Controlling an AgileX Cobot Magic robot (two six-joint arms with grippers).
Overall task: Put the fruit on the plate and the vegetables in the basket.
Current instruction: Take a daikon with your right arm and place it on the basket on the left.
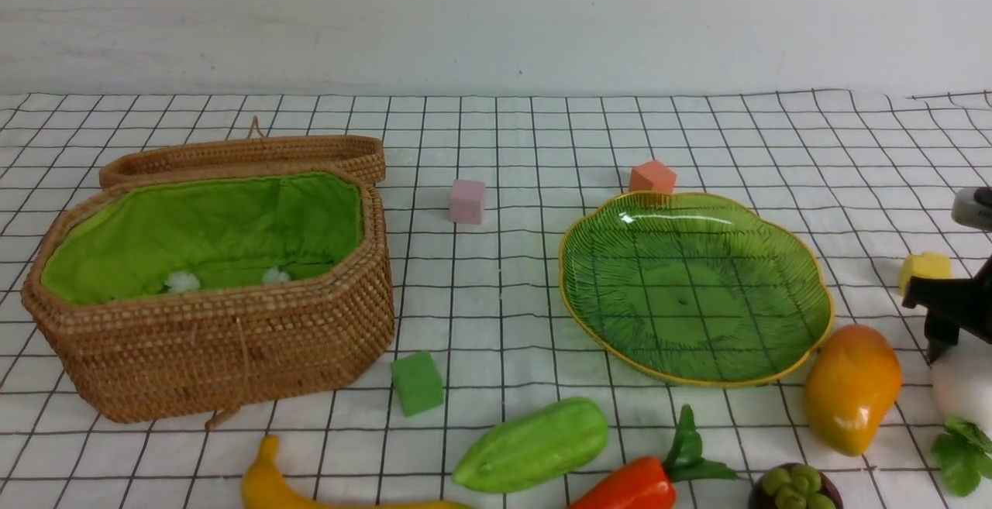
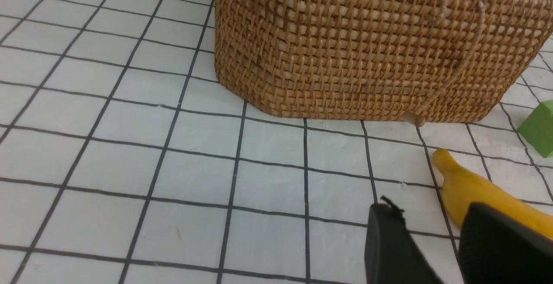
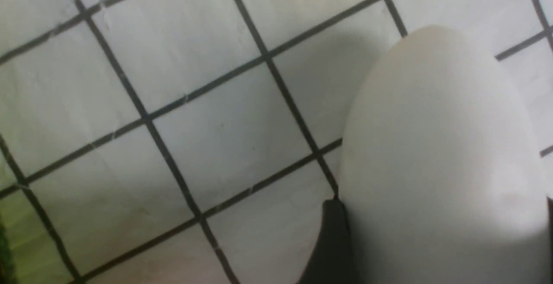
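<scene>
a white cloth with a black grid covers the table (image 1: 496, 129), with a plain pale wall behind. at far left the basket (image 1: 217, 346) stands open, its lid (image 1: 240, 154) at its 12 o'clock. the banana (image 1: 267, 486) lies at its 6 o'clock, and the left hand (image 2: 427, 228) hangs just beside the stem end, released. the gourd (image 1: 535, 443), carrot (image 1: 628, 490) and mangosteen (image 1: 794, 487) lie at the plate's (image 1: 697, 284) 7, 6 and 5 o'clock. the mango (image 1: 851, 386) lies just beside its rim at 4 o'clock. at far right the right hand (image 1: 938, 342) straddles the radish (image 1: 965, 385), one finger (image 3: 332, 236) against its side. i cannot tell if it is clenched.
</scene>
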